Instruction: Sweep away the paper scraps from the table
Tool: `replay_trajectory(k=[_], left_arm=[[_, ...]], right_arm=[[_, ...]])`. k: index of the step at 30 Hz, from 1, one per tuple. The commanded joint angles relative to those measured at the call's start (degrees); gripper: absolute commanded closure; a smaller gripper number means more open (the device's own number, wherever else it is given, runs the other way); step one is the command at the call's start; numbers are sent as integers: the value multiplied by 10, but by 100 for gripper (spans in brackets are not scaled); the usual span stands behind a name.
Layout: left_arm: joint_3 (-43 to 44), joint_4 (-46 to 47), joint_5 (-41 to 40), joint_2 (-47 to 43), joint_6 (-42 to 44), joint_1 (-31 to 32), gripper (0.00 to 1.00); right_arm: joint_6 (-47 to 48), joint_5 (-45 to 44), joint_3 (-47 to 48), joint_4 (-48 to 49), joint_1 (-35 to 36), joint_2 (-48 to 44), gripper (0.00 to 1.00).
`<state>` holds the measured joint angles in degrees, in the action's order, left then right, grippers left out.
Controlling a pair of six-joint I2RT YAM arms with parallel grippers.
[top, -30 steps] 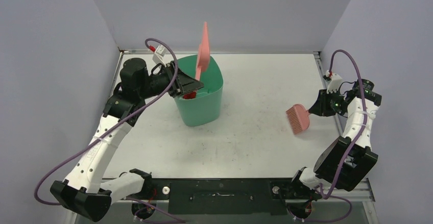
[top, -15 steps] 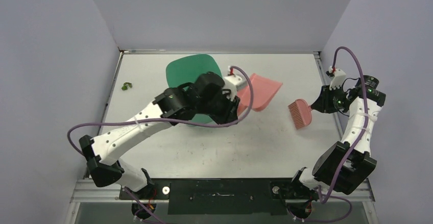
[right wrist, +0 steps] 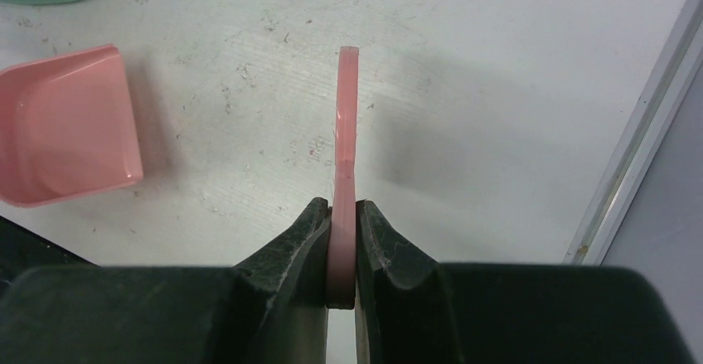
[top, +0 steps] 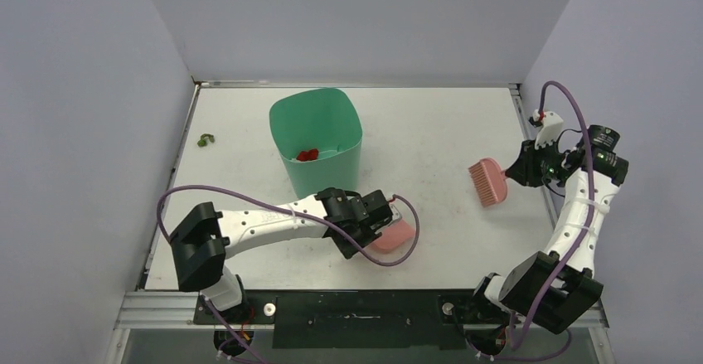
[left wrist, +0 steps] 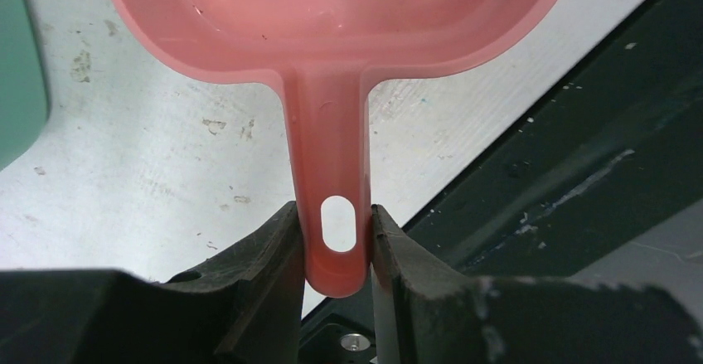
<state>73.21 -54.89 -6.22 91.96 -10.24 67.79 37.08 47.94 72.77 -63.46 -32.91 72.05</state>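
Top external: left hand (top: 380, 217) gripping dustpan (top: 395, 236); right hand (top: 516, 172) gripping left-pointing brush (top: 487, 182).

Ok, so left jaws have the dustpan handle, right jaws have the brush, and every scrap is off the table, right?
No: one olive-green scrap lies on the table near its left edge, seen in the top view. The left jaws do grip the dustpan handle, the right jaws the brush.
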Motion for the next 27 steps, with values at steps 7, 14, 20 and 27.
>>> replay_trajectory(k=[7, 14, 20, 27], left_arm=[[-39, 107, -25, 39, -10, 20, 87], [-40, 119, -31, 58, -12, 24, 79], [-45, 122, -26, 42, -11, 24, 58], [-21, 112, -31, -52, 24, 25, 52]], right_arm=[[91, 77, -13, -63, 57, -54, 95], [31, 57, -50, -4, 130, -93, 94], [50, 70, -53, -21, 143, -86, 94], [213, 129, -18, -169, 178, -57, 93]])
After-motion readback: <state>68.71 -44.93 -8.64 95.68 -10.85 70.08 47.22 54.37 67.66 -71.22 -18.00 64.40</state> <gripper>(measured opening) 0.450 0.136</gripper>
